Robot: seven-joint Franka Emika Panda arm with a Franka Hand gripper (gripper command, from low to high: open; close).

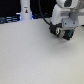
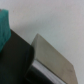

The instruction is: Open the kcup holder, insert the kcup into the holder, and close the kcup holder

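Observation:
In the exterior view my gripper (image 1: 63,34) hangs low over the white table (image 1: 30,55) at the exterior view's right, its dark fingertips close to the surface. The picture is too blurred to show whether the jaws are open or shut. In the wrist view a green patch (image 2: 4,27) shows at the frame's edge; it may be part of my gripper. Beside it lie a black surface (image 2: 15,62) and a grey slab (image 2: 50,55), which I cannot identify. The kcup holder is not recognisable in either view.
A tall white bottle-shaped object (image 1: 25,10) stands at the back on the exterior view's left, in front of a dark background. The white arm (image 1: 65,12) rises above the gripper at the back right.

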